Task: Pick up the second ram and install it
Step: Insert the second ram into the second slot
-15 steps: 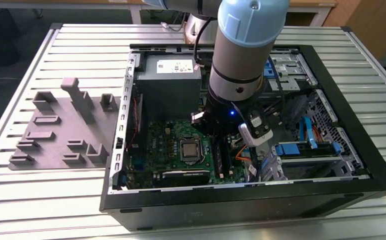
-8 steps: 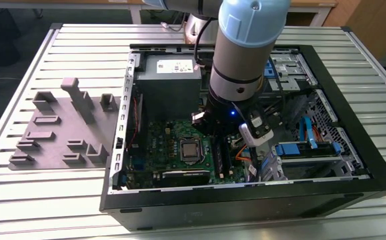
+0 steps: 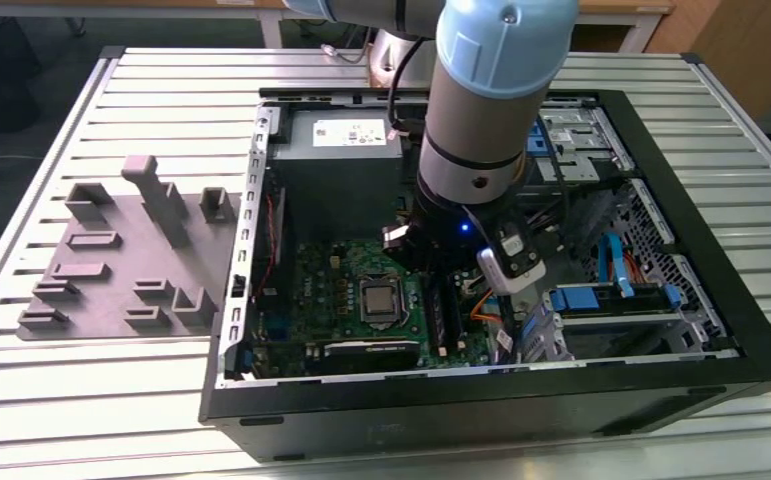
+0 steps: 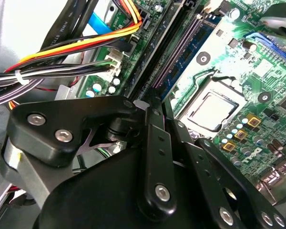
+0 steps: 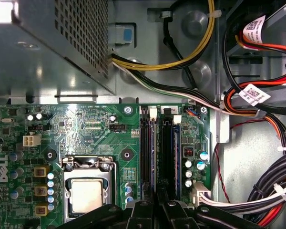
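My gripper is down inside the open computer case, over the long black memory slots of the green motherboard. In both wrist views its black fingers stand pressed close together. Between them the second ram shows edge-on as a thin dark strip. It runs in line with a slot, and I cannot see whether it is seated in it. Right beside it another memory stick sits in the neighbouring slot. The slot on the other side shows its bare contacts.
The processor socket lies beside the slots. Bundled cables and the grey power supply crowd around the board. A grey plastic fixture with upright blocks rests on the slatted table at the exterior view's left, outside the case.
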`<state>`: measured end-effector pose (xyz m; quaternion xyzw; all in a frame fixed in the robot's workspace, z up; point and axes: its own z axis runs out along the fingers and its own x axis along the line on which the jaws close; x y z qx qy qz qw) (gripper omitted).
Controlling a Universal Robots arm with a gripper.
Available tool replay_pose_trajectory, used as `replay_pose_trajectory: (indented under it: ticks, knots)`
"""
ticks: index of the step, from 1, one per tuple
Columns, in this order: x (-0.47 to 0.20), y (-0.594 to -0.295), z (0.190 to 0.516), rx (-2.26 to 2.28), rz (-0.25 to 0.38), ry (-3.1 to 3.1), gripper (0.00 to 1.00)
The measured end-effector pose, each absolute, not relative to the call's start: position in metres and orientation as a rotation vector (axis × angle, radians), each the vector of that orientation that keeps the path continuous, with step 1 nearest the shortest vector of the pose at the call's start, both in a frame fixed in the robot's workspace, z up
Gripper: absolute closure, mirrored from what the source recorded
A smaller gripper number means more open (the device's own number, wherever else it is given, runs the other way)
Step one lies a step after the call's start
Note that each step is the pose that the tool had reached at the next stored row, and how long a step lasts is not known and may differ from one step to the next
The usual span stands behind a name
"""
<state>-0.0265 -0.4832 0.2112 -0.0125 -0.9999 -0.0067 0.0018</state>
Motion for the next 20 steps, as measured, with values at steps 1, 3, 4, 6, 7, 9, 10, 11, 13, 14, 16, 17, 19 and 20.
replay_pose_trajectory:
  ticks: [1, 3, 4, 6, 7, 9, 10, 11, 13, 14, 16, 17, 19, 20]
  knots:
    - [-0.0265, -0.4831, 0.2111, -0.039, -0.021, -3.138, 0.86]
    - [-0.0265, -0.483, 0.2111, -0.039, -0.021, -3.138, 0.86]
    - [-0.0264, -0.4828, 0.2111, -0.039, -0.021, -3.138, 0.86]
    - [-0.0263, -0.4823, 0.2111, -0.039, -0.021, -3.138, 0.86]
    - [-0.0263, -0.4822, 0.2111, -0.039, -0.021, -3.138, 0.86]
    - [-0.0263, -0.4822, 0.211, -0.037, -0.021, -3.138, 0.86]
    - [-0.0262, -0.4822, 0.2108, -0.036, -0.021, -3.138, 0.86]
    - [-0.0262, -0.4821, 0.2105, -0.035, -0.021, -3.138, 0.86]
    - [-0.026, -0.4821, 0.2099, -0.029, -0.021, -3.138, 0.86]
    - [-0.026, -0.4821, 0.2097, -0.025, -0.021, -3.137, 0.86]
    - [-0.0259, -0.4821, 0.2092, -0.017, -0.02, -3.137, 0.86]
    - [-0.0259, -0.4821, 0.2091, -0.014, -0.019, -3.137, 0.86]
    - [-0.0258, -0.482, 0.209, -0.013, -0.011, -3.138, 0.86]
    - [-0.0258, -0.4821, 0.209, -0.013, -0.01, -3.137, 0.86]
